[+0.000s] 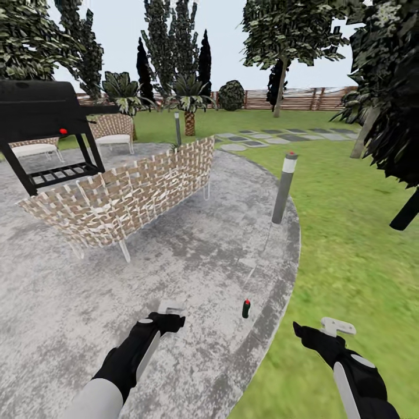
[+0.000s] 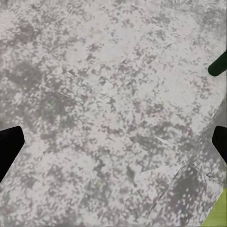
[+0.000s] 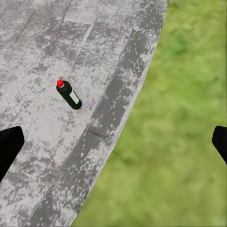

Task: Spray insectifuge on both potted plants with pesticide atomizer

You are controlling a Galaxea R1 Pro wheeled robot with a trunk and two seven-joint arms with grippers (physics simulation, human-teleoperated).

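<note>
pesticide atomizer (image 1: 246, 309) upright on grey paving (image 1: 192, 262), near lawn (image 1: 349, 233) | left pincer (image 1: 170, 315) released | right pincer (image 1: 319, 333) released, both holding nothing

Mottled grey paving (image 1: 192, 244) forms a rounded patio whose curved darker border meets the lawn (image 1: 361, 233). Standing on it are a woven wicker sofa (image 1: 128, 192), a black grill (image 1: 41, 122), a grey bollard post (image 1: 284, 187) near the edge and, close to the border, the pesticide atomizer (image 1: 246, 308), apparently upright, a dark bottle with a red top.
</note>
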